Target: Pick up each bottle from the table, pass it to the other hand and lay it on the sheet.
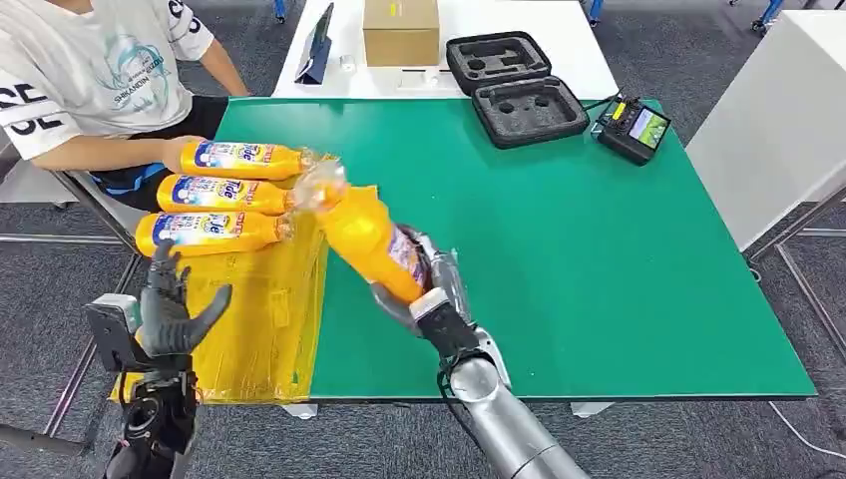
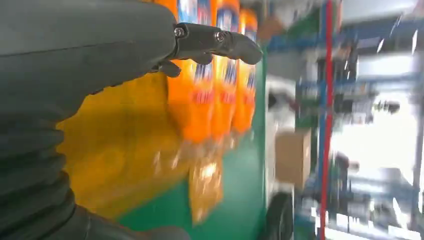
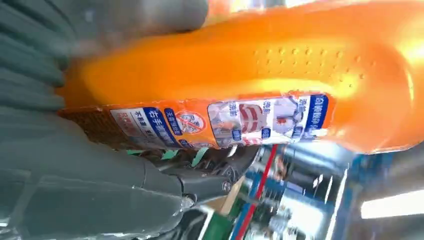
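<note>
My right hand [image 1: 431, 289] grips an orange bottle [image 1: 365, 238] by its lower body and holds it tilted over the green table, its clear cap end [image 1: 321, 185] pointing toward the sheet; the same bottle [image 3: 240, 85] shows close up against the right hand [image 3: 90, 180]. Three orange bottles [image 1: 234, 160] [image 1: 221, 195] [image 1: 208, 231] lie side by side on the far end of the yellow sheet [image 1: 259, 329]. My left hand [image 1: 170, 304] is raised over the sheet's left edge, empty, fingers spread. The left hand [image 2: 75, 65] looks at the lying bottles [image 2: 215, 85].
A person in a white shirt [image 1: 95, 75] sits at the table's far left corner, an arm beside the bottles. A cardboard box [image 1: 401, 30], an open black foam case [image 1: 514, 88] and a handheld device [image 1: 633, 128] stand at the back. The green table [image 1: 599, 259] stretches right.
</note>
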{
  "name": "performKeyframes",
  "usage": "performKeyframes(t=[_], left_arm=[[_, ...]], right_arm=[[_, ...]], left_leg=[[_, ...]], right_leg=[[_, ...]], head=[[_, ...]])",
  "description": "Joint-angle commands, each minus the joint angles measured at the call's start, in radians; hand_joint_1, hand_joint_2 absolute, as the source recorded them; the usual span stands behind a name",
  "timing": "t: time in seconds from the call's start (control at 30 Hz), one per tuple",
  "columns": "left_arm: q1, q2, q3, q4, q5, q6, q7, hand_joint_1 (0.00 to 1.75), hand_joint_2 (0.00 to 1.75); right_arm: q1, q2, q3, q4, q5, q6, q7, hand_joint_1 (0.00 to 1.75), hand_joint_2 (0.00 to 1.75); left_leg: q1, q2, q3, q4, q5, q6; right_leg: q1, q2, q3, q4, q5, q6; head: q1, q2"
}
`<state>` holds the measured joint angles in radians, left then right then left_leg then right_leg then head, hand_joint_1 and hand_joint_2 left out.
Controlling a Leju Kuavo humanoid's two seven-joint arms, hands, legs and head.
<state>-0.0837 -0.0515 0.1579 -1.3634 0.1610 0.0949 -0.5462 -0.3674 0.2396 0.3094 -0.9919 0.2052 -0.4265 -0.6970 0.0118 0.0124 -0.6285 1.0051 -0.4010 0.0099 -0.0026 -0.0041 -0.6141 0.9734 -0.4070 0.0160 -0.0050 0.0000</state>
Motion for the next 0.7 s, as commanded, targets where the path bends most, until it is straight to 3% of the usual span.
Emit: performKeyframes(t=[0.03,0.2,0.4,0.7], left_arm=[[0.021,0.000,-0.111,-0.058,0.061,-0.118,0.055,0.00,1.75],[0.034,0.007,-0.177,-0.111,0.114,-0.223,0.096,0.00,1.75],[0.021,0.015,-0.207,-0.120,0.115,-0.246,0.103,0.00,1.75],[-0.029,0.016,-0.307,-0.079,0.129,-0.259,0.143,0.00,1.75]], right_arm=[[0.010,-0.035,0.015,-0.047,-0.070,-0.024,-0.001,1.75,1.75],[-0.008,-0.034,0.009,0.042,-0.079,-0.008,-0.001,1.75,1.75],[-0.015,-0.028,0.019,0.081,-0.063,0.001,-0.001,1.75,1.75],[-0.010,0.050,0.154,0.218,0.062,-0.050,-0.001,1.75,1.75]], left_leg=[[0.000,-0.003,0.004,-0.001,-0.002,0.000],[0.000,-0.003,0.005,-0.001,-0.002,0.000],[0.000,-0.003,0.006,-0.001,-0.003,0.000],[0.001,-0.001,0.002,-0.001,-0.001,0.000]], right_leg=[[0.000,-0.002,0.005,0.000,-0.002,0.000],[0.000,-0.001,0.005,0.000,-0.003,0.000],[0.000,-0.001,0.007,0.000,-0.003,0.000],[0.001,0.001,0.003,-0.001,-0.001,0.000]], head=[[0.000,0.000],[0.000,0.000],[0.000,0.000],[0.000,0.000]])
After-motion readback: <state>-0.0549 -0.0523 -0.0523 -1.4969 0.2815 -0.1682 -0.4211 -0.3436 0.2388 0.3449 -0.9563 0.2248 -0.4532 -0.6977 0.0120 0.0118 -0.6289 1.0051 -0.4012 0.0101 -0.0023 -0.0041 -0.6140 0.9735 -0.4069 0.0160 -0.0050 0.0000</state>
